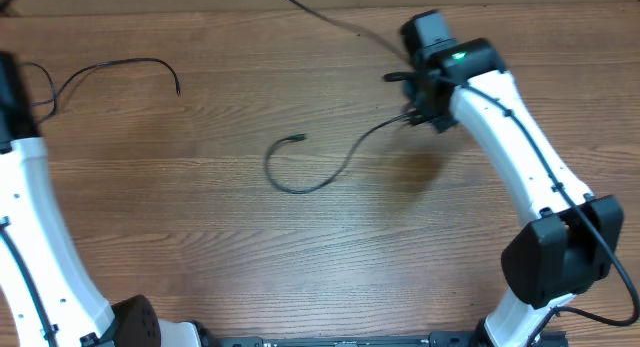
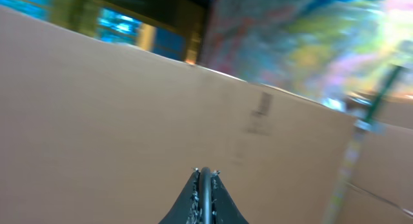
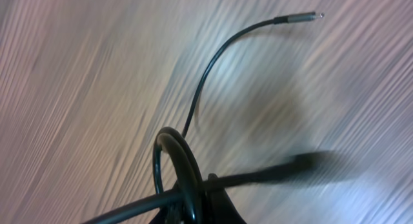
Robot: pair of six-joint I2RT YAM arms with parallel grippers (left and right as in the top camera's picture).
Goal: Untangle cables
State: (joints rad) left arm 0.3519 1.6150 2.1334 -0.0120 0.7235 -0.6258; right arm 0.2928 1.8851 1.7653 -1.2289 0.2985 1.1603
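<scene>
One thin black cable curves across the middle of the wooden table, its plug end lying free. My right gripper is shut on that cable's other end. In the right wrist view the cable loops through the shut right gripper and runs out to the silver plug. A second cable lies at the far left. In the left wrist view the left gripper is shut on a thin black cable, raised off the table.
Another black cord runs in from the top edge toward the right wrist. A blurred dark cord crosses in front of the right jaws. A brown cardboard wall fills the left wrist view.
</scene>
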